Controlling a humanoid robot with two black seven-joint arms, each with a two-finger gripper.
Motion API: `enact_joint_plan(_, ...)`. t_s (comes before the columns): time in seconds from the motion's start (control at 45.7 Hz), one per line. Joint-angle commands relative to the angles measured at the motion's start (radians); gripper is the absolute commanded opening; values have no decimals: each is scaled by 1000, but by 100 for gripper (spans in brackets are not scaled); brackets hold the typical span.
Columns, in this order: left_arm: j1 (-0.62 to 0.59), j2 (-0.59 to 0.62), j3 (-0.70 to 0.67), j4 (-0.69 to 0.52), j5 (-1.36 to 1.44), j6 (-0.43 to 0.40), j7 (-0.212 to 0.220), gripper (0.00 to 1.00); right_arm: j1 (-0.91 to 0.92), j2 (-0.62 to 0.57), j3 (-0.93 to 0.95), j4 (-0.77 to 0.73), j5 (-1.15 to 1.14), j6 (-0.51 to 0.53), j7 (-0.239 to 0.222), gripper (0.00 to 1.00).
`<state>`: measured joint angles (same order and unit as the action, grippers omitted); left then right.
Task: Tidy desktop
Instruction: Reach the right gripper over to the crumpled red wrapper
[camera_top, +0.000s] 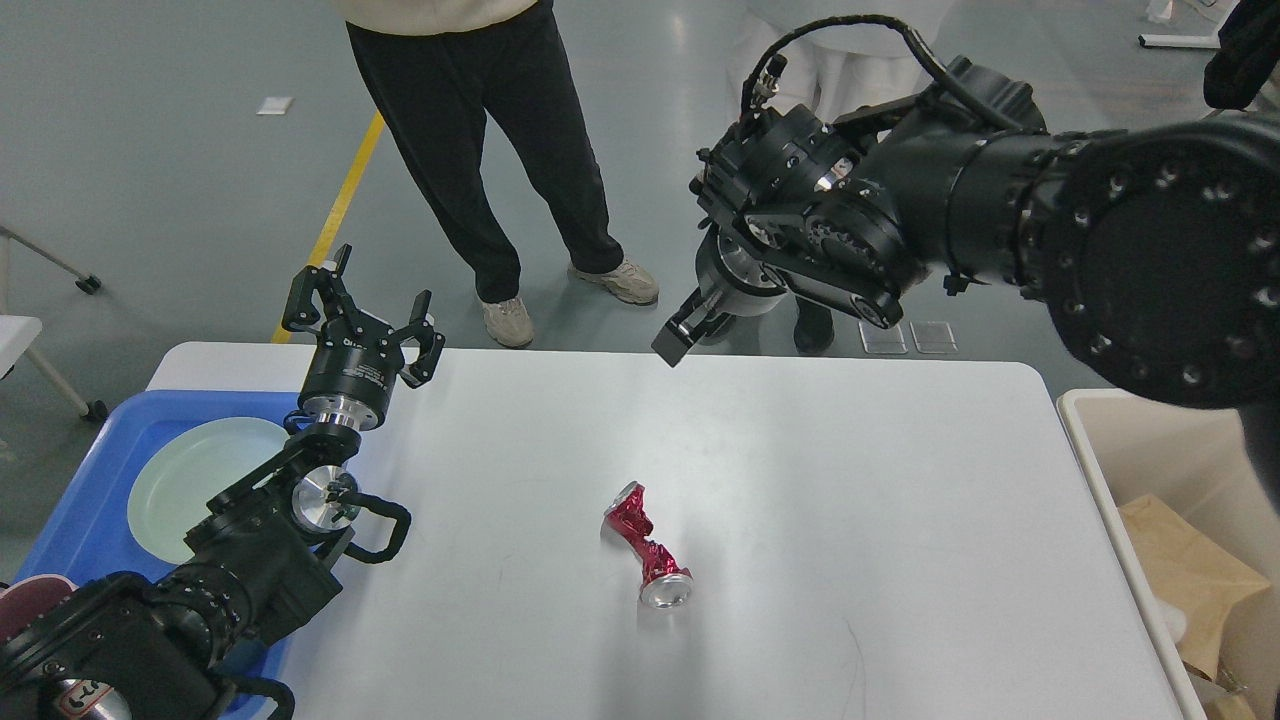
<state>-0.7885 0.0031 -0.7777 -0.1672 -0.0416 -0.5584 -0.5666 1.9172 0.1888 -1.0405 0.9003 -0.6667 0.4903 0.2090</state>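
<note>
At the lower left of the frame you have the blue plastic tray (85, 520), sitting on the left end of the desktop (800, 480). A pale green plate (190, 480) lies flat in it, and a dark red item (30, 605) shows at the tray's near corner, mostly hidden behind your left arm. At the right edge stands the beige plastic bin (1085, 450), just beside the table, with crumpled brown paper (1190, 580) inside.

The desktop fills the lower centre of the frame, its long axis running left to right and its rounded far corners toward the top. Near its middle, slightly to the near side, lies a crushed red can (647, 545). The can is on its side, its long axis running from upper left to lower right, with the silver end facing the near edge. Nothing touches it, and the surface around it is bare.

Your left gripper (365, 310) points level, away from you, over the tray's far corner, its fingers spread apart and holding nothing. Your right gripper (690, 325) hangs above the far edge of the table, tilted down and left; you cannot tell whether its fingers are parted or closed.

Beyond the table, a person in black trousers (500, 150) stands on the grey floor, beside a yellow floor line (335, 215).
</note>
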Motion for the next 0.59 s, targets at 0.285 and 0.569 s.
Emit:
enact_joint_plan(0.285,0,0,0,0,0,0,-1,97,-214,9,62,5,-4,-10,-8,100)
enact_joint_plan(0.569,0,0,0,0,0,0,-1,97,-378,14,94,-83,-2,-32,-8,100)
